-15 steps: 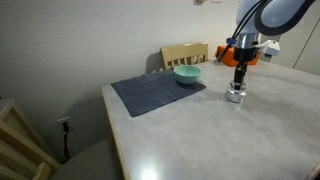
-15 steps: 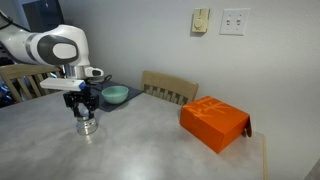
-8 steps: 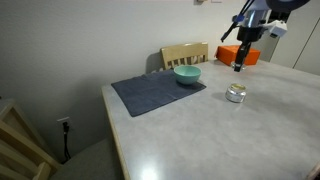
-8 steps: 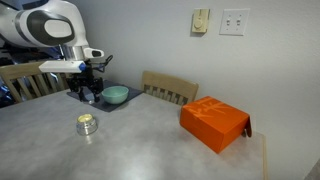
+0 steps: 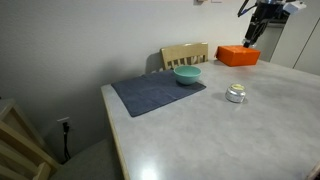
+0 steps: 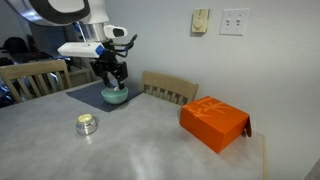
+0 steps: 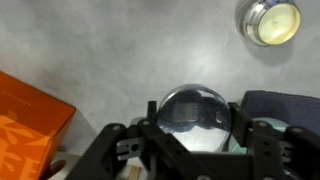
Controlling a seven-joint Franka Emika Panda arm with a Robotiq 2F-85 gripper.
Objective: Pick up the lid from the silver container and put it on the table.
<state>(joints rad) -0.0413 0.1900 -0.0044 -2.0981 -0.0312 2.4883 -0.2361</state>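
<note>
Lid [image 7: 195, 106] is sitting between the two fingers of the pincer [image 7: 195, 118] in the wrist view. It is a shiny round disc pinched across its width, so the pincer is clenching on it rather than hanging released. The silver container [image 7: 270, 21] is standing open at about 1 o'clock from the lid in that view, its pale inside showing. In both exterior views it is resting alone on the bare worktop [image 5: 200, 130], well apart from the arm. In an exterior view the pincer is hanging high over the bare worktop near the teal bowl [image 6: 116, 95] on the dark mat [image 6: 85, 96], with the orange box [image 6: 213, 122] off toward 4 o'clock. The pale shape to the right of the lid in the wrist view is probably that bowl, though the fingers are hiding most of it. As I judge it, the lifting is done and the placing is not. The main danger is letting go from this height: the lid would be dropping onto the bare worktop, bouncing and rolling away. A thin smooth disc held only at its edge could also be slipping or tilting during a quick sideways swing.
</note>
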